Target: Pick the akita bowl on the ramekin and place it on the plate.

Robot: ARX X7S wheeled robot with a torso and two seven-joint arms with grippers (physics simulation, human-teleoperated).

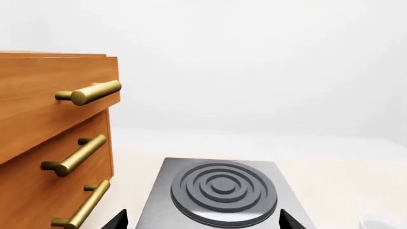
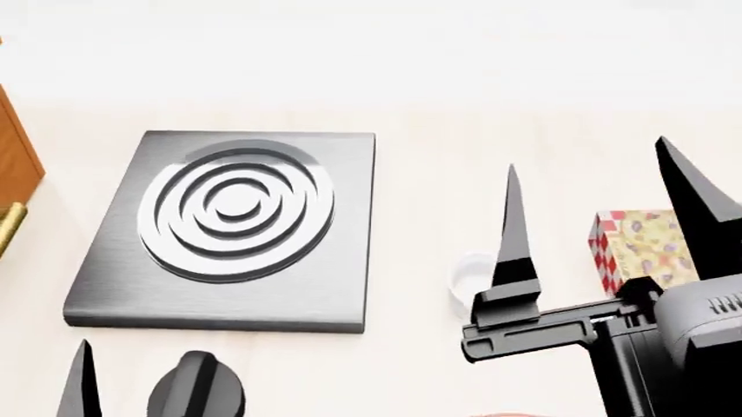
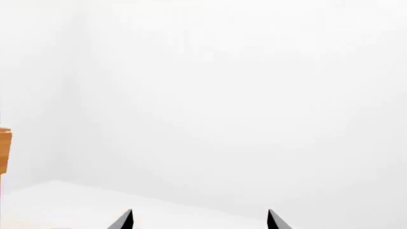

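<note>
The ramekin [image 2: 467, 276], a small plain white cup, stands on the pale counter to the right of the hob, partly hidden behind one finger of my right gripper [image 2: 586, 156]. Its white rim [image 1: 381, 222] also shows at the corner of the left wrist view. That right gripper is raised, fingers pointing up and wide apart, holding nothing; in its own wrist view the gripper [image 3: 199, 218] faces only a white wall. My left gripper [image 1: 203, 220] is open and empty at the near side of the hob [image 1: 222, 191]. The akita bowl is out of view. The plate is not clearly seen.
A steel hob plate [image 2: 232, 230] with a ringed burner lies at the left. A wooden drawer cabinet [image 1: 45, 143] with brass handles stands beside it. A colourful patterned box [image 2: 640, 248] stands right of the ramekin, behind my right arm.
</note>
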